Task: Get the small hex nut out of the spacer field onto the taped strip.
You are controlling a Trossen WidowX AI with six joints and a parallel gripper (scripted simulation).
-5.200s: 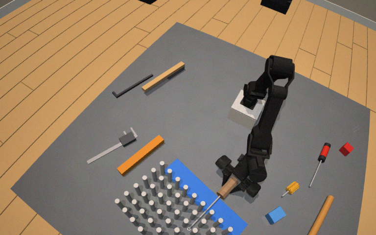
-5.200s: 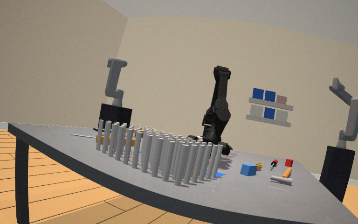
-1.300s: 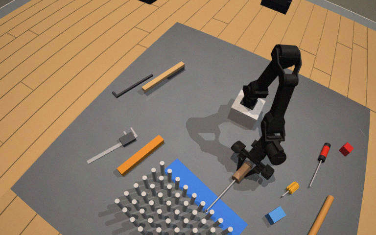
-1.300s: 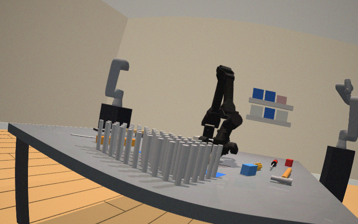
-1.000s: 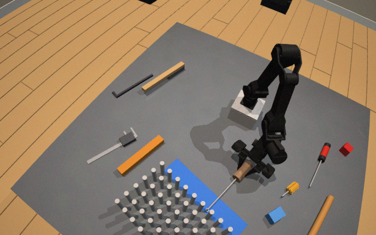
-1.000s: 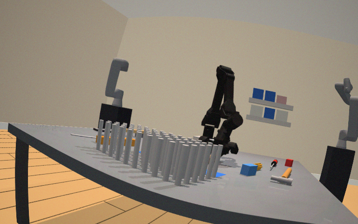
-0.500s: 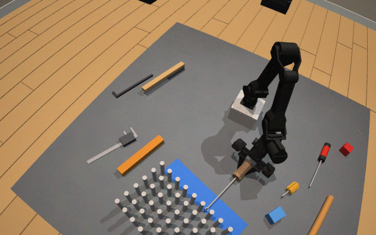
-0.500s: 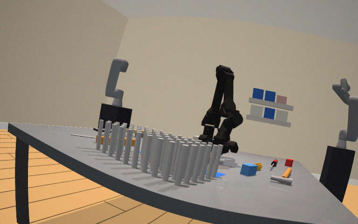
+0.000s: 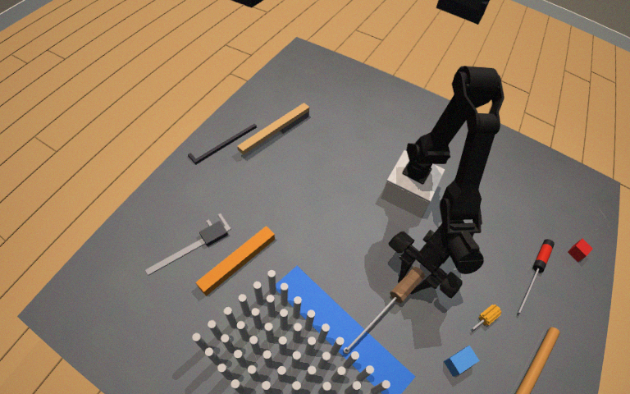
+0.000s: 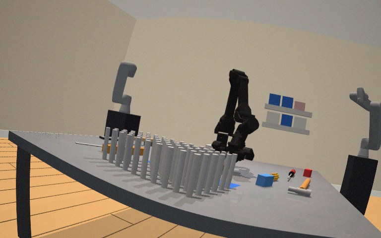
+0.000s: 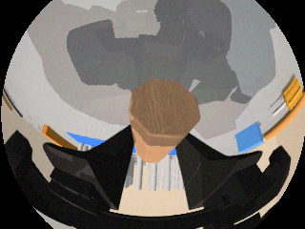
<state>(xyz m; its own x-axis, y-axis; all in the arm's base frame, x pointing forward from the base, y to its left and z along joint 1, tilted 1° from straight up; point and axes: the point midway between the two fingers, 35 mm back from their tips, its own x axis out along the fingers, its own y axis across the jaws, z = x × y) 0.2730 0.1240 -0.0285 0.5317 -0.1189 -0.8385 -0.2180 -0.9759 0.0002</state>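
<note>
robotics lab, grey arms (image 10: 119, 81) on black pedestals (image 10: 358, 179)
</note>
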